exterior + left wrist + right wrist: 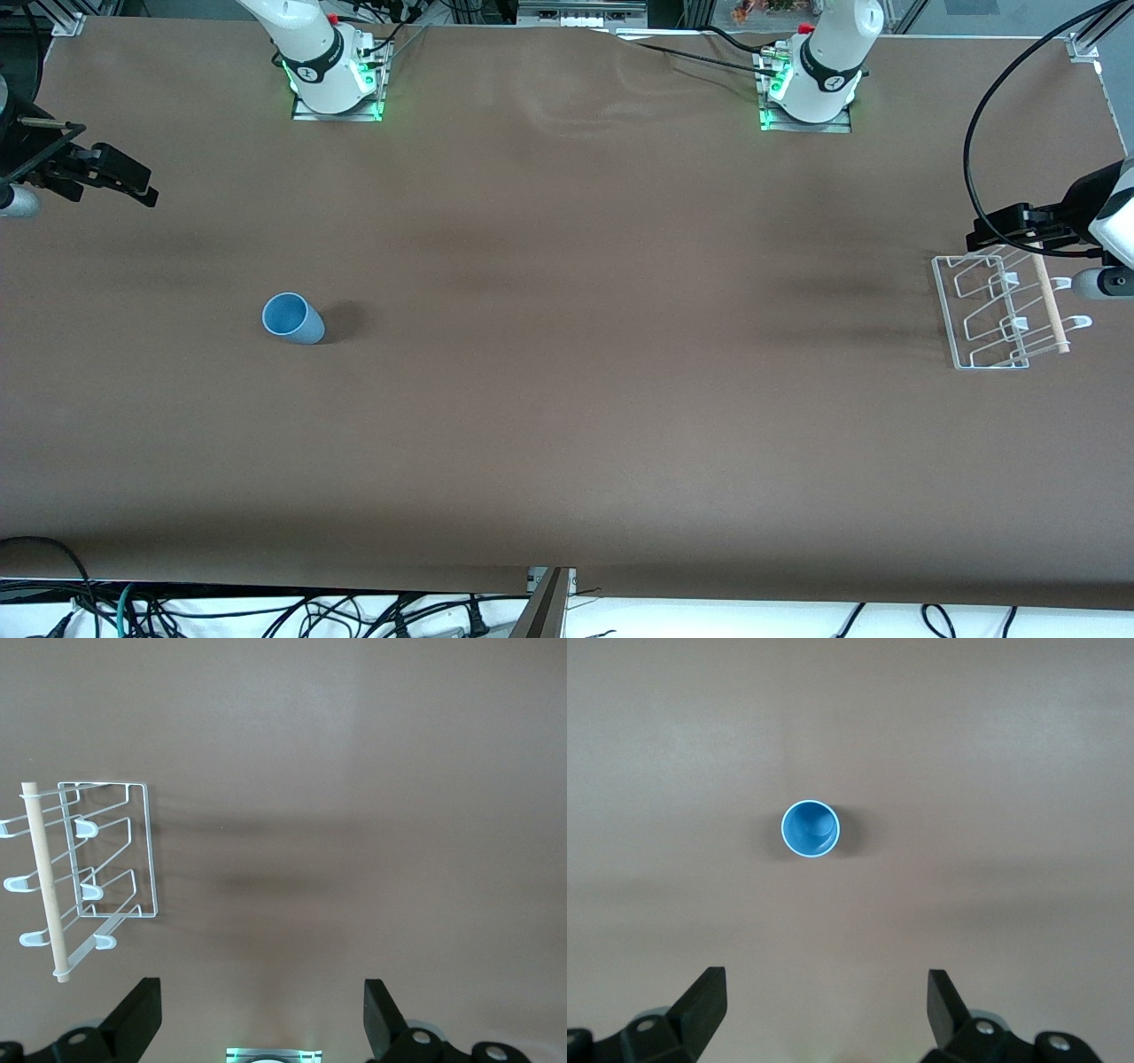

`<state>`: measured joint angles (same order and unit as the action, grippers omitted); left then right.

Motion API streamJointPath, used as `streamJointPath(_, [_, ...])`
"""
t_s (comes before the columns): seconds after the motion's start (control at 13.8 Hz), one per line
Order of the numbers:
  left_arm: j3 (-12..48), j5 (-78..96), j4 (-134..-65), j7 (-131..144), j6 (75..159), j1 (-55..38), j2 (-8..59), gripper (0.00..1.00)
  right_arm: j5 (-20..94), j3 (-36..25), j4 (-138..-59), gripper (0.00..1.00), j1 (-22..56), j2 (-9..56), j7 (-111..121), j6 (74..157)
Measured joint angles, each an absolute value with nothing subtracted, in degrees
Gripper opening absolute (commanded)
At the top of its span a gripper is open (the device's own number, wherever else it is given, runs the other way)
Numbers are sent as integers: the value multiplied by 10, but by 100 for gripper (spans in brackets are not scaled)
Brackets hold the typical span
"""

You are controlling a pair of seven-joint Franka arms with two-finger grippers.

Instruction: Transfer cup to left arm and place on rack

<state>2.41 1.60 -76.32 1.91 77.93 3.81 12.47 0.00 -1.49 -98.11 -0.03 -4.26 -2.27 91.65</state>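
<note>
The light-blue cup (292, 317) stands upright, mouth up, on the brown table toward the right arm's end. It also shows from above in the right wrist view (811, 827). My right gripper (140, 184) is open and empty, high over the table's end and apart from the cup; its fingers also show in the right wrist view (826, 981). The white wire rack (997, 310) with its pale wooden rod (1050, 306) sits toward the left arm's end and shows in the left wrist view (115, 855). My left gripper (985, 236) is open and empty, over the table beside the rack (261, 992).
The right arm's base (332, 84) and the left arm's base (811, 89) stand along the table's edge farthest from the front camera. A black cable (974, 151) loops above the rack. More cables (266, 616) hang below the table's nearest edge.
</note>
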Motion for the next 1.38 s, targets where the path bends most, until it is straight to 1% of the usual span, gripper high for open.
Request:
streamJointPath(0.87, [24, 16, -763, 19, 779, 38, 125, 100, -1, -14, -981, 100, 0, -39, -23, 913])
streamJointPath(1.02, [24, 16, -763, 19, 779, 38, 125, 100, -1, -11, -982, 100, 4, -25, -23, 911])
streamJointPath(1.38, [24, 16, -763, 19, 779, 38, 125, 100, -2, -7, -981, 100, 31, 45, -22, 915])
